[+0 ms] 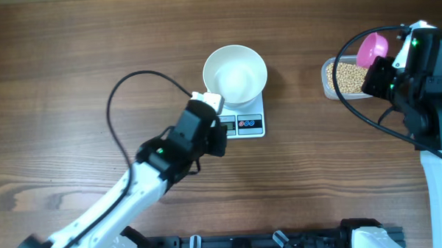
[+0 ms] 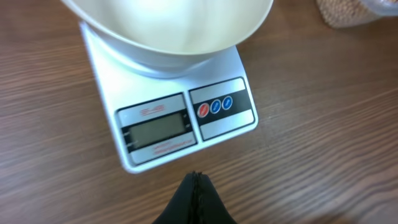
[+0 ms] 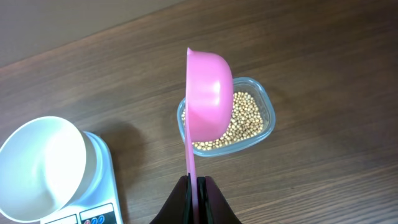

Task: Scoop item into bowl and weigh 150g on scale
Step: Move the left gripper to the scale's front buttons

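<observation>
The empty white bowl (image 1: 235,74) (image 2: 174,31) (image 3: 40,158) stands on the white scale (image 1: 243,125) (image 2: 180,118) (image 3: 99,199). My left gripper (image 1: 220,144) (image 2: 196,177) is shut on nothing, just in front of the scale's front edge, between the display and the buttons. A pink scoop (image 1: 371,49) (image 3: 208,99) is held by its handle in my shut right gripper (image 1: 376,68) (image 3: 196,180). It is turned on its side above the beans (image 1: 346,77) (image 3: 245,121), and no beans show in it.
The beans lie in a clear plastic tub (image 1: 327,80) (image 3: 266,106) (image 2: 348,12) to the right of the scale. A black cable (image 1: 124,90) loops over the wood table left of the bowl. A black rail (image 1: 269,244) runs along the front edge.
</observation>
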Tool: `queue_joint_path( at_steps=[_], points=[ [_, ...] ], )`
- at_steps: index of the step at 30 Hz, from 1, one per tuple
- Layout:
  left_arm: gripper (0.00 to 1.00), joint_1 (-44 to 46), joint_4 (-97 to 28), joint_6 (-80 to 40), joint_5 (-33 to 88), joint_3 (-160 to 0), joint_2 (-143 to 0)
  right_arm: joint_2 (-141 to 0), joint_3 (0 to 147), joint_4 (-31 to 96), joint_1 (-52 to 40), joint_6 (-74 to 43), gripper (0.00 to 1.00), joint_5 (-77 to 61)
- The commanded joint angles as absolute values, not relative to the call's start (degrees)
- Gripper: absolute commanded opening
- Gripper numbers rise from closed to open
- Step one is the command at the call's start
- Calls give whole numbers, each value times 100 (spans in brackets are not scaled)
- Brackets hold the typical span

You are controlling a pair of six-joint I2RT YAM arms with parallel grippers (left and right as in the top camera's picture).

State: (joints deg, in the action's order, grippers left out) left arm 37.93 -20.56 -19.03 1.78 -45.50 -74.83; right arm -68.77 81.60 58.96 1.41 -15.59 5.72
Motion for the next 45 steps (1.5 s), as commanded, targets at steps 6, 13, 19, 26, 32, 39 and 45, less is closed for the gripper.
queue_joint_path(
  at_steps=[6, 13, 19, 26, 32, 39, 45],
  points=[
    [4, 4539, -1339, -1649, -163, -4554, -7981, -6792, 8368, 5920, 158, -1197, 4, 458],
    [4, 4609, -982, -1520, -438, -4554, -8589, -6792, 8368, 6049, 158, -1046, 4, 462],
    [4, 4644, -543, -1367, -447, -4554, -8750, -6792, 8368, 6163, 158, -1070, 4, 429],
    [4, 4644, -427, -1367, -1020, -4552, -8831, -6770, 8392, 6182, 158, -1068, 4, 392],
    [4, 4644, -325, -1367, -1015, -4552, -9098, -6764, 8733, 6204, 158, -1050, 4, 392],
    [4, 4644, -104, -1367, -996, -4552, -9498, -6759, 8748, 6237, 158, -902, 4, 392],
    [4, 4644, 51, -1367, -996, -4552, -9623, -6759, 8748, 6361, 158, -891, 4, 397]
  ],
)
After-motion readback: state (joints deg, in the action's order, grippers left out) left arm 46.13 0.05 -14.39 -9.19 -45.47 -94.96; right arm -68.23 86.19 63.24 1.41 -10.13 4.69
